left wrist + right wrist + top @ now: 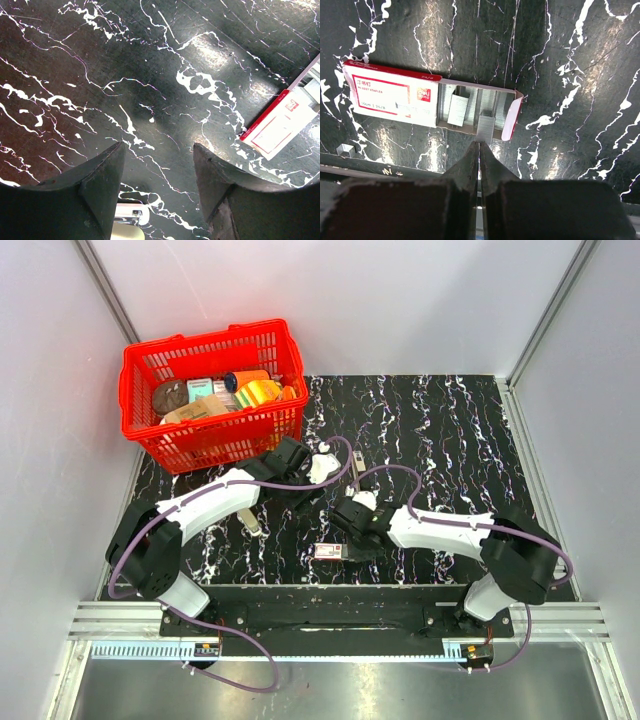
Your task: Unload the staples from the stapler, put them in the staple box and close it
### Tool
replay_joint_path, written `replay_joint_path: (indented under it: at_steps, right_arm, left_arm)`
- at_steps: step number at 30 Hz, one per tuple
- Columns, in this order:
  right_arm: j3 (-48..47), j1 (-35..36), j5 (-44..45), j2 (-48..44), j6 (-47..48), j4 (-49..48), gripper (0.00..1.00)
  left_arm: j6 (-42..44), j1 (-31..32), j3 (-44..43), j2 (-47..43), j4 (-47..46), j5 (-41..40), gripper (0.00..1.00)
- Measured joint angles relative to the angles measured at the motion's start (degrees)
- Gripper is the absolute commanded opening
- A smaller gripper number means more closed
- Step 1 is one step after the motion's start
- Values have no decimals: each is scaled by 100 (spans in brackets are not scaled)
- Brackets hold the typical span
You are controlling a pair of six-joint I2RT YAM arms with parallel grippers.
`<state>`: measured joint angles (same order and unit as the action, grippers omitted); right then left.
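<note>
Stapler (pixel 248 520): lies flat on the desk (pixel 450 440) in the left half, just beside the left arm's white forearm, in no grip.
Stapler's long axis: roughly near to far, with the far end tipped a little to the left.
Left pincer (pixel 157 150): fingers apart with nothing between them, over bare desk to the right of the stapler and farther out.
Stapler from left pincer: back toward the near-left. The left wrist view shows only a pale end with a silvery part at the bottom edge, behind the fingertips and not ahead of them.
Right pincer (pixel 480 145): fingers pressed together, with the tips at the near edge of the open staple box (pixel 395 95). They meet a staple strip (pixel 485 130) that overhangs the box's open end. Whether the strip is nipped or only touched cannot be told.
Stapler from right pincer: well apart, off to the left.
Nearer arm: the left, by a clear margin.
Coming move, as judged: the left pincer would have to draw back toward the near-left, since the stapler sits behind its reach line. It would then turn so the fingers straddle the narrow width, crossing the near-far axis instead of running along it.
Likely snag: the stapler lies so close to the left forearm that there is little room to come down without nudging it.
Red basket (pixel 210 340): far left, away from both pincers.
</note>
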<state>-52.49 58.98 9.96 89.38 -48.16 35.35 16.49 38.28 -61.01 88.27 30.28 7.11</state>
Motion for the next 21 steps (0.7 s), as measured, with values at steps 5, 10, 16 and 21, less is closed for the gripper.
replay_joint_path:
  at_steps: [5,10,16,21]
  right_arm:
    - [-55,0,48,70,57,9,7]
    - [-79,0,98,79,96,17,6]
    - [-129,-28,160,79,144,42,6]
    - [-131,-66,168,79,173,44,6]
  left_arm:
    - [0,0,0,0,2,0,61]
    - [0,0,0,0,0,9,61]
    - [0,0,2,0,0,24,61]
    - [0,0,2,0,0,44,61]
